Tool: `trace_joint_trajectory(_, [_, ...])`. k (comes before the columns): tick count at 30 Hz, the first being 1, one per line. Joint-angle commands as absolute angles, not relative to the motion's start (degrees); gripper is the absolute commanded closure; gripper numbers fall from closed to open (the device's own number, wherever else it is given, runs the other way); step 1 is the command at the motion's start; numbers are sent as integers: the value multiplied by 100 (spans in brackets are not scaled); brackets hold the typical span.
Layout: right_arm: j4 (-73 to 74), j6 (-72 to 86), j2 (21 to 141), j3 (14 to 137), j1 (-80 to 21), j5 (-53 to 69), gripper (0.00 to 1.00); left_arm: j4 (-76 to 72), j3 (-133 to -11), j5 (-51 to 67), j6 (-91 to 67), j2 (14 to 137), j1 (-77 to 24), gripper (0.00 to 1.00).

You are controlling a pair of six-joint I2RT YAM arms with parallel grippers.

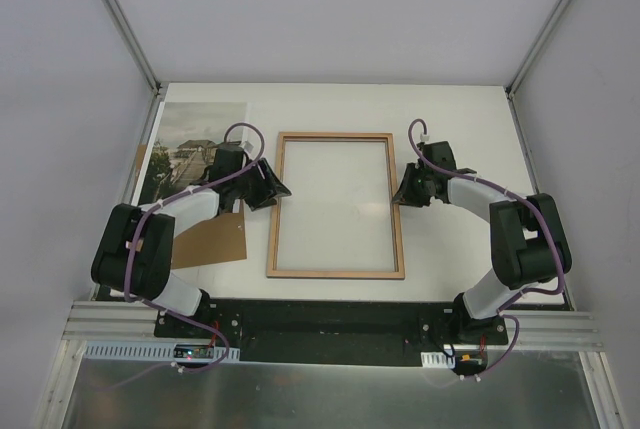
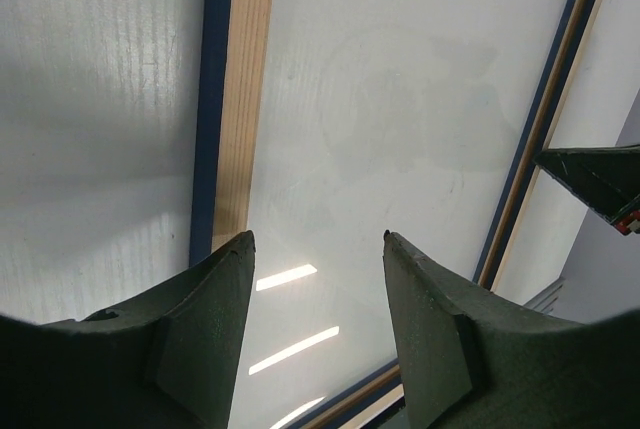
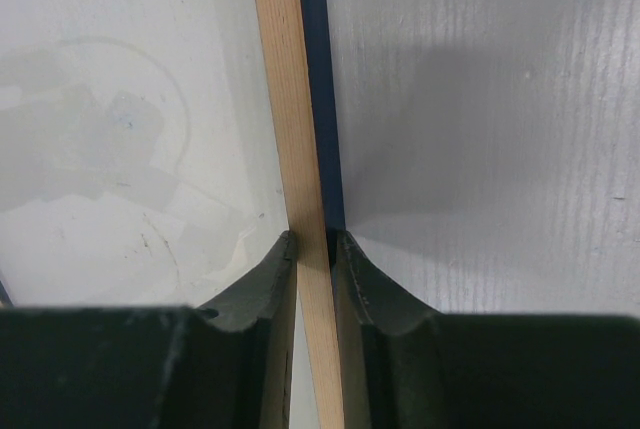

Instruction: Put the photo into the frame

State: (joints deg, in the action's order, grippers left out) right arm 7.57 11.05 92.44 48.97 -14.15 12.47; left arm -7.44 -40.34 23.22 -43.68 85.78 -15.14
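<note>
Bright, even overhead light; glare streaks the glass of the frame [image 2: 245, 99], and soft shadows cross the table [image 3: 480, 149].

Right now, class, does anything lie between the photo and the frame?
The left arm crosses over the photo, its open left gripper above the frame's left rail. The frame itself holds only its clear pane.

Flat white rectangular counter [image 1: 450, 119]: matte surface, enclosed on three sides by plain grey panel walls [image 1: 60, 149]. Plain brown rectangular backing board [image 1: 215, 241]: lies flat on the left part of the counter, near the front edge, partly hidden. Silver slotted aluminium rail [image 1: 560, 327]: runs along the counter's near edge, carrying a black mounting plate [image 1: 330, 317]
</note>
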Motion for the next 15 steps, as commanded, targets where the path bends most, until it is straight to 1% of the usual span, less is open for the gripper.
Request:
trace_joint_trajectory(1, [852,1037,9246,5089,-1450,1204,78,-581,-4008,2136,-4280,8253,-1450,47])
trace_joint_trajectory(9, [958,932,8974,5071,-1503,879,63,-26,-3885,1618,-4254,7814,-1441,47])
trace_joint_trajectory(15, [1002,853,8807,5045,-1617,694,57,334,-3613,1398,-4280,7454,-1441,56])
